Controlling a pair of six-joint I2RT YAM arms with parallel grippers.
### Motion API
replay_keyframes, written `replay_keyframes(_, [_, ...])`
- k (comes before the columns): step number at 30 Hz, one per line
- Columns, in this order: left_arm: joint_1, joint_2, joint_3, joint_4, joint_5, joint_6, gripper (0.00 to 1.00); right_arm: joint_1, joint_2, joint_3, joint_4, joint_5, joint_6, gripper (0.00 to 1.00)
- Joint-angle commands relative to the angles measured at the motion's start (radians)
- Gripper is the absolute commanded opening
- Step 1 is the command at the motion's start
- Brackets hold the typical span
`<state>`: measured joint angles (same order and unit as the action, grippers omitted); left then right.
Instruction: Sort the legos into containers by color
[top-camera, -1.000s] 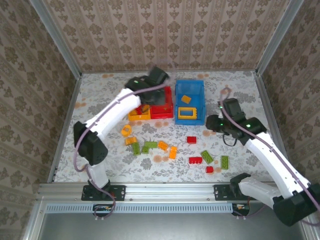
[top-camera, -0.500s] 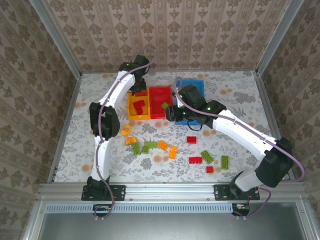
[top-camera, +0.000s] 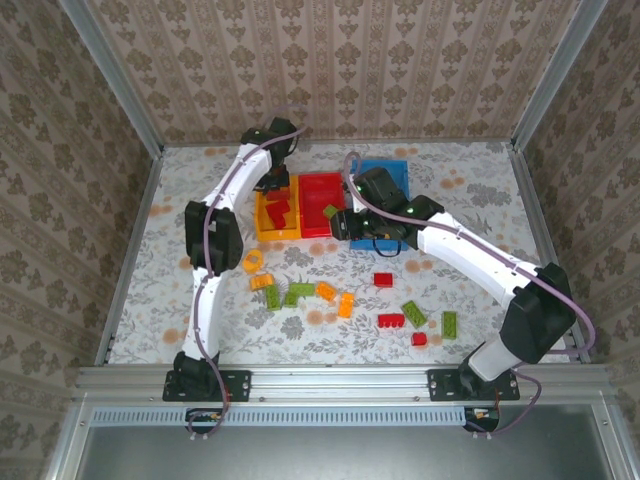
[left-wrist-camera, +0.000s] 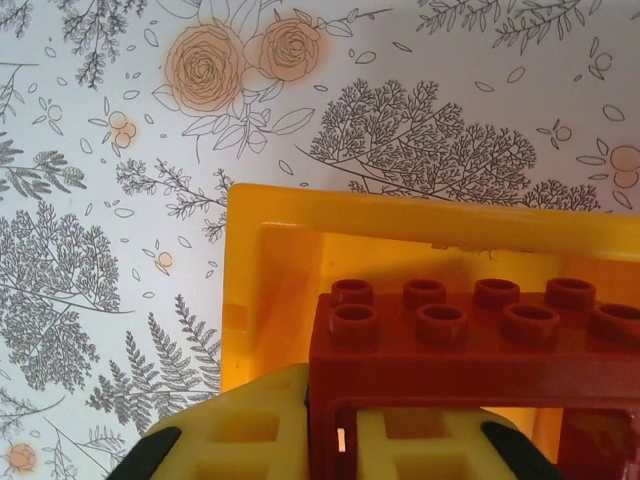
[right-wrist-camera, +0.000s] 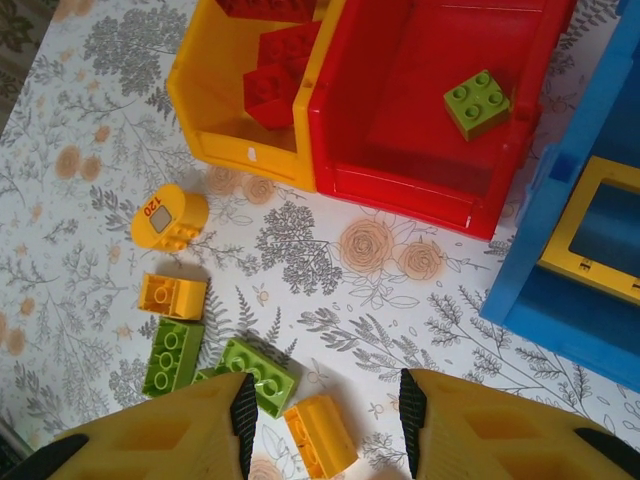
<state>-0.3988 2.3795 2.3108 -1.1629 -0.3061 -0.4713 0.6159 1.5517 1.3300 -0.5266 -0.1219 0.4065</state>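
In the left wrist view my left gripper (left-wrist-camera: 335, 440) is shut on one wall of a red hollow frame lego (left-wrist-camera: 470, 340), with a thin slit of light beside that wall. It hangs inside the yellow container (left-wrist-camera: 400, 215). From above, the left gripper (top-camera: 275, 185) is over the yellow container (top-camera: 266, 232), which holds red legos (right-wrist-camera: 275, 90). My right gripper (right-wrist-camera: 325, 400) is open and holds nothing. It hovers at the front right edge of the red container. The red container (right-wrist-camera: 400, 190) holds a green lego (right-wrist-camera: 477, 102).
The blue container (right-wrist-camera: 540, 290) holds a yellow frame (right-wrist-camera: 590, 230). Loose on the table lie a round orange piece (right-wrist-camera: 168, 217), an orange lego (right-wrist-camera: 172, 296) and a green one (right-wrist-camera: 172, 355). Further right are red legos (top-camera: 391, 320) and green legos (top-camera: 413, 313).
The right arm swung from the table's right side to the front of the red container. The left arm stretched out over the yellow container with the red frame lego.
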Motion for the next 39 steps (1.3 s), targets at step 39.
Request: replay_keyframes(39, [-0.39,-0.969,-1.059,0.527,0.349,-0.006,0.59,-0.22,-0.319,-0.364,-0.419,0.077,0.213,0.59])
